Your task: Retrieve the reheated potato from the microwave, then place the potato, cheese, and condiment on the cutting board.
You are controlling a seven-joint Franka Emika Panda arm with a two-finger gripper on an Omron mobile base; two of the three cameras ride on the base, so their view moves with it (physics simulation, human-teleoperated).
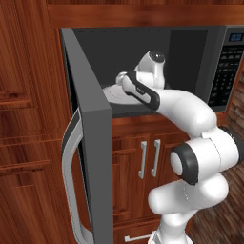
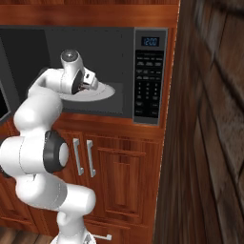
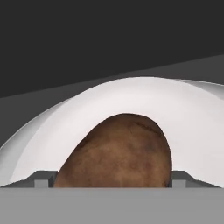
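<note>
The potato (image 3: 116,153) sits between the jaws, its mottled brown skin bulging up close to the camera on the hand, with one dark fingertip (image 3: 41,179) at each flank — whether the tips press the skin or stand just off it I cannot tell. The jaws stand wide, about as wide as the potato itself. Beneath and beyond the potato lies a white plate (image 3: 183,113), its rim curving behind the jaws. The gripper (image 2: 90,85) reaches down over that plate inside the microwave (image 2: 150,76), deep in the dark cavity. The microwave's door (image 1: 93,143) hangs swung out to the arm's left, its curved silver handle (image 1: 69,176) facing outward — wooden cabinets (image 2: 114,176) stand below.
</note>
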